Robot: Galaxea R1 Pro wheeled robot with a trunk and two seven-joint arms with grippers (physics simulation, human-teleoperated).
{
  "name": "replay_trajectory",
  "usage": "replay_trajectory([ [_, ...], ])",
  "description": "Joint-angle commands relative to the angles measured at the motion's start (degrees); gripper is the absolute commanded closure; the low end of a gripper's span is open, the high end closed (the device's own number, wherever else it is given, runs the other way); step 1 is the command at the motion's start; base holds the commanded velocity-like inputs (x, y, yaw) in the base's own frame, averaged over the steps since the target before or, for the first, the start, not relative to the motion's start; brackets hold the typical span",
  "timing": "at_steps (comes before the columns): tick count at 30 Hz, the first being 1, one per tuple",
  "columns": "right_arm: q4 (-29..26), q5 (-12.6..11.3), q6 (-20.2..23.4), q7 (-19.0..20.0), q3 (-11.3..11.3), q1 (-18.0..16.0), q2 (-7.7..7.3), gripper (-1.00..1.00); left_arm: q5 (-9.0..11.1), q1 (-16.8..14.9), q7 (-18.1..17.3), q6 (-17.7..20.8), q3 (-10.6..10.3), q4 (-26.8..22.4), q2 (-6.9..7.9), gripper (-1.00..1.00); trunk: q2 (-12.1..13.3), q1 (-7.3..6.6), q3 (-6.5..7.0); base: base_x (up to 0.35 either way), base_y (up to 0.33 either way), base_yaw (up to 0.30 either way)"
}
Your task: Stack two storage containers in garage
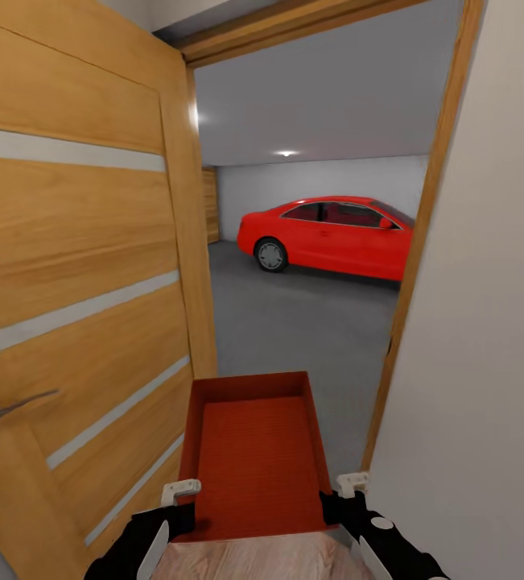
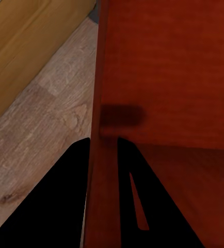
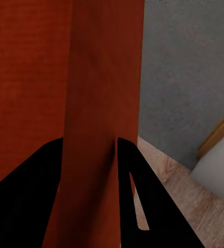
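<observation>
Orange-red and shallow, the rectangular plastic storage container (image 1: 253, 451) hangs nearest the robot, carried level between both arms. The left end effector (image 2: 102, 142) is clamped over one side wall, the right end effector (image 3: 90, 142) over the opposite wall; how deep each bite goes is hard to judge. The bin sits at the threshold, beside the open oak-veneer door with pale stripes (image 1: 76, 266). Beyond the door lie the dark grey garage floor (image 1: 302, 322) and, farther still, the red coupe car (image 1: 330, 235). Passing well means driving straight, keeping the bin centred between door and wooden door frame (image 1: 410, 266), both grips even.
</observation>
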Motion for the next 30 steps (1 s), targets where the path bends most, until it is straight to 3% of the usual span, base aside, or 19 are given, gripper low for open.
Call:
replay_trajectory([
  [1, 0.15, -0.75, -0.24, 1.81, 1.1, -0.03, -0.08, 1.0, -1.42, -0.09, 1.36, -1.19, 0.57, -0.41, 1.07, 1.0, -0.11, 0.05, -0.12, 0.207, 0.211, 0.0],
  [12, 0.15, -0.78, -0.24, 1.81, 1.1, -0.03, -0.08, 1.0, -1.42, -0.1, 1.36, -1.19, 0.57, -0.41, 1.07, 1.0, -0.11, 0.05, -0.12, 0.2, 0.173, 0.0],
  [30, 0.15, -0.81, -0.24, 1.81, 1.16, -0.03, -0.08, 1.0, -1.41, -0.08, 1.37, -1.19, 0.53, -0.41, 1.07, 1.0, -0.11, 0.05, -0.12, 0.015, 0.027, 0.0],
])
